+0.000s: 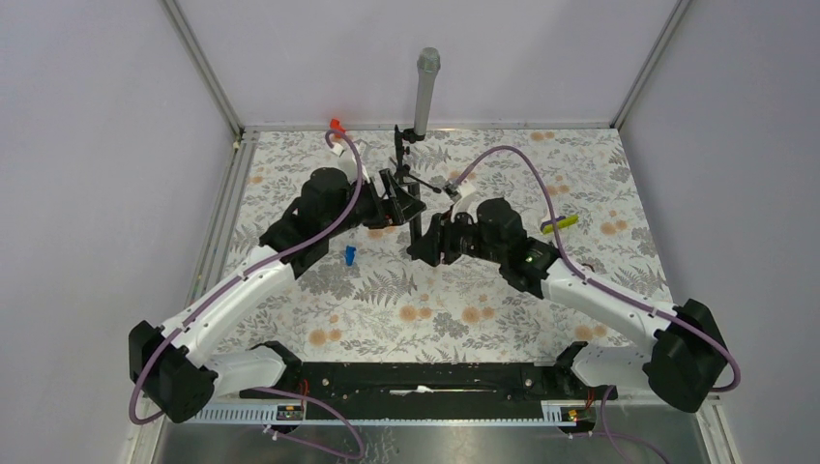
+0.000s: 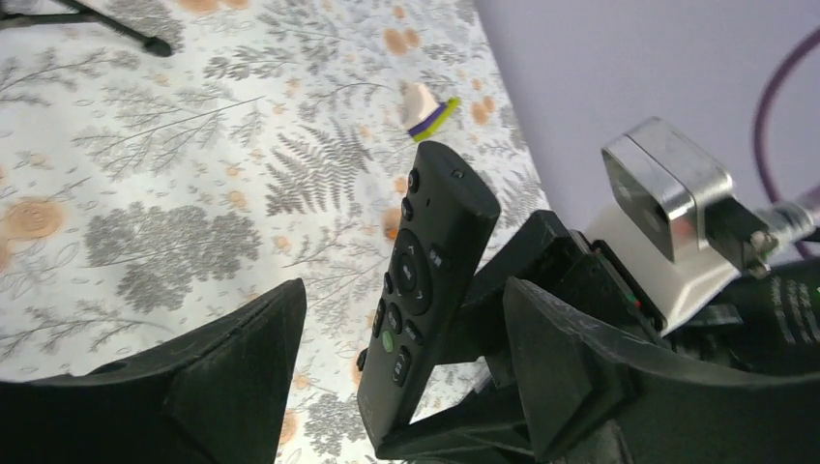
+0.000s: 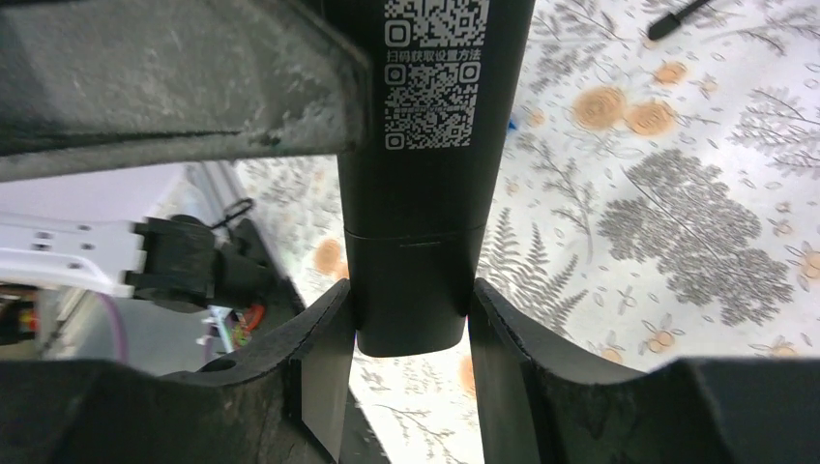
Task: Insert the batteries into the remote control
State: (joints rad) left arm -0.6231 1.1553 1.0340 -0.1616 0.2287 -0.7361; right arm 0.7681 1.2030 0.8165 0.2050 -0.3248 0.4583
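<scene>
Right jaws clenched on the remote control (image 3: 416, 193), holding it off the desk (image 3: 677, 213), probably steadying it for the left jaws, released just beside it

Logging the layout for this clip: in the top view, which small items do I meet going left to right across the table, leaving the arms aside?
blue piece → remote, held up on end → yellow-green stick

Blue piece (image 1: 349, 255), yellow-green stick (image 1: 561, 223)
</scene>
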